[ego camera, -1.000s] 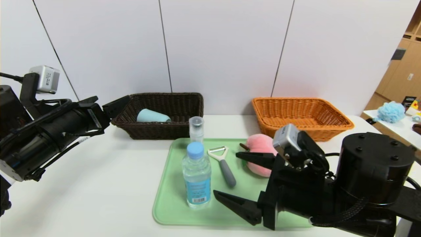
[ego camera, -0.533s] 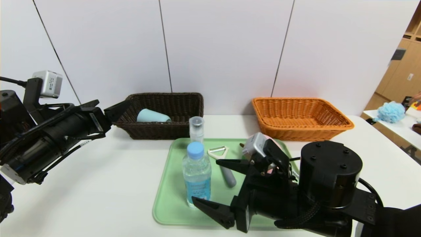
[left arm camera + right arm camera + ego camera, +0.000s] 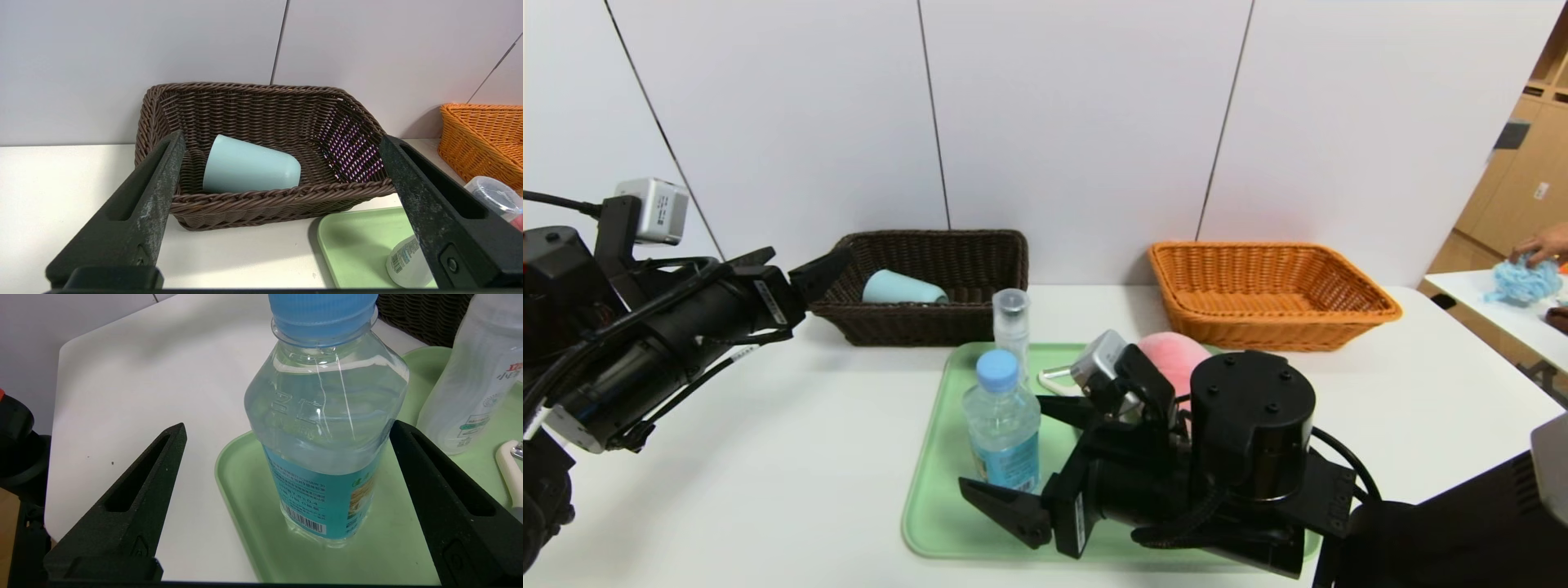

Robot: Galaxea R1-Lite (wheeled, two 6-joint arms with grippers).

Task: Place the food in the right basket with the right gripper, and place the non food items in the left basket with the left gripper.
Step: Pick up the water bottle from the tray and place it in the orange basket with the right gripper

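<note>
1. Head view: I see a smooth white table (image 3: 768, 457) with a pale green tray (image 3: 939, 523) on it, in front of a white wall (image 3: 1078, 122) with thin dark lines.
2. Off to the right, a person's hand (image 3: 1539, 245) touches a fluffy blue puff (image 3: 1521, 282) on a small side table (image 3: 1462, 286). Behind it is light brown wood (image 3: 1523, 180).
3. The water bottle (image 3: 1005, 433) stands on the tray, near its left side. It is see-through, with a light blue cap (image 3: 997, 370) and a blue label (image 3: 1010, 464). I can see water inside.
4. My right gripper (image 3: 1003, 443) is wide open at the water bottle, with the bottle between its fingers. One fingertip looks to be touching it; the other is apart.
5. My left gripper (image 3: 807, 255) is wide open too, beside the dark basket (image 3: 923, 322).
6. A pale blue cup (image 3: 903, 288) lies on its side in the dark basket.
7. The slim clear bottle (image 3: 1011, 318) stands behind the water bottle. The peeler (image 3: 1058, 382) and the pink peach (image 3: 1172, 359) are partly hidden by my right arm.
8. The orange basket (image 3: 1274, 331) sits behind the tray, on the right.
</note>
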